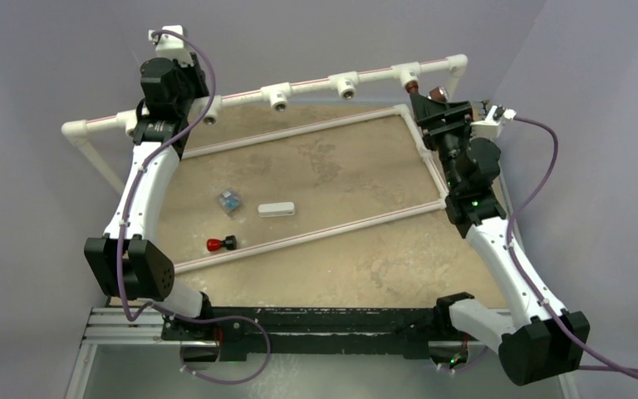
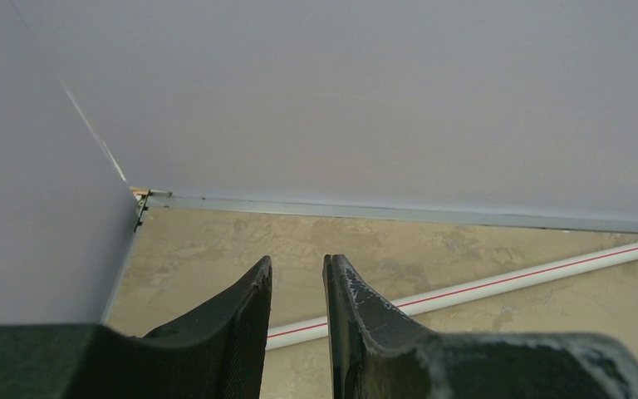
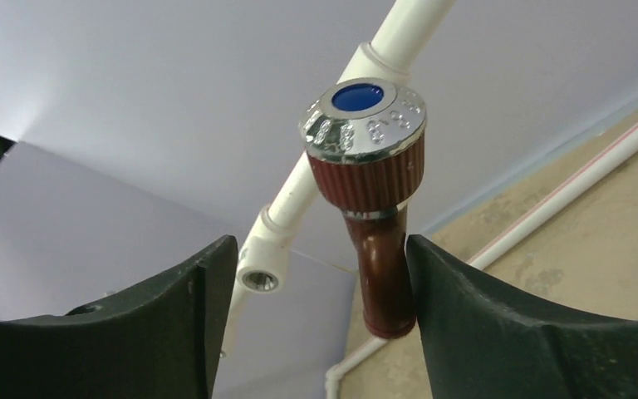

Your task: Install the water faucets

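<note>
Water faucet (image 3: 368, 179) at the far right end of the pipe rail (image 1: 316, 84), between the spread fingers of the right gripper (image 3: 320, 245) — close against one finger, clear of the other. Threaded end hidden behind the knob. Left gripper (image 2: 297, 262) far left — jaws narrowly apart, empty.

The faucet (image 3: 375, 249) looks glossy, chrome-topped reddish-brown metal, the pipe (image 3: 297, 195) smooth white plastic.

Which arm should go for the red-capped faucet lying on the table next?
Left. The left gripper is empty and the red-capped faucet lies on its side of the table; the right gripper stands open around the blue-capped faucet at the far pipe.
</note>
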`<state>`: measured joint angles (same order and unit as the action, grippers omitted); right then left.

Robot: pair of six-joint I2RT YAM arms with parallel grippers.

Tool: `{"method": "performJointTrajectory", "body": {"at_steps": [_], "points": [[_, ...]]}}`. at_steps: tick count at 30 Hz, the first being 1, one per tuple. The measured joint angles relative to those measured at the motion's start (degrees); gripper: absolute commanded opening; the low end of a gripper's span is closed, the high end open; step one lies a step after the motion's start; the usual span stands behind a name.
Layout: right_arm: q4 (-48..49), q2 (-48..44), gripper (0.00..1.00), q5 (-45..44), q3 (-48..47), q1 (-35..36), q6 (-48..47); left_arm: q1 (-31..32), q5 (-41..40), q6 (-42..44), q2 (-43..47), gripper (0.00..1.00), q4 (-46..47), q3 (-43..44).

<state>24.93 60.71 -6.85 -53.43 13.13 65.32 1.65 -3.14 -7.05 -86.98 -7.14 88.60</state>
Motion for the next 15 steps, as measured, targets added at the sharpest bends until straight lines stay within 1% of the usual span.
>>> {"method": "performJointTrajectory", "body": {"at_steps": [4, 10, 15], "points": [[-3.89, -2.73, 0.82, 0.70, 0.00, 0.00, -4.52, 0.11, 0.15, 0.00, 0.00, 0.28, -0.04, 0.00], [-10.32, -6.99, 0.83, -1.53, 0.00, 0.00, -13.25, 0.13, 0.20, 0.00, 0.00, 0.28, -0.04, 0.00], [-15.65, -9.07, 0.83, -4.83, -0.15, 0.00, -23.91, 0.13, 0.22, 0.00, 0.00, 0.28, -0.04, 0.00]]}}
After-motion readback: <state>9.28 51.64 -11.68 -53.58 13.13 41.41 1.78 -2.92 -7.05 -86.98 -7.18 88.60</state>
